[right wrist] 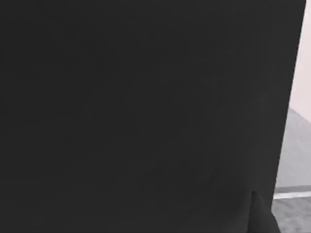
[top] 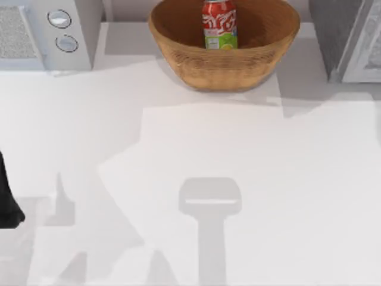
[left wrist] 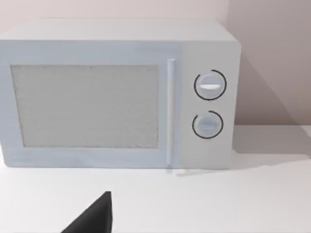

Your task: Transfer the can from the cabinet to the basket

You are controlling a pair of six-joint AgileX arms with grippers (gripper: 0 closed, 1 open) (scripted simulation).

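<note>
The red can (top: 219, 24) stands upright inside the wicker basket (top: 178, 36) at the back middle of the table, just behind the basket's near rim. The dark-grey cabinet (top: 333, 36) with its pale door panel sits at the back right, partly cut off. My left arm (top: 9, 202) is parked at the table's left edge, far from the basket. A black part of my left gripper (left wrist: 92, 218) shows in the left wrist view above the bare table. The right wrist view is dark, with a dark part of my right gripper (right wrist: 261, 213) at its edge.
A light-grey microwave (top: 53, 33) with two round dials stands at the back left, and the left wrist camera faces its front (left wrist: 121, 97). The white table (top: 196, 179) spreads wide in front of the basket.
</note>
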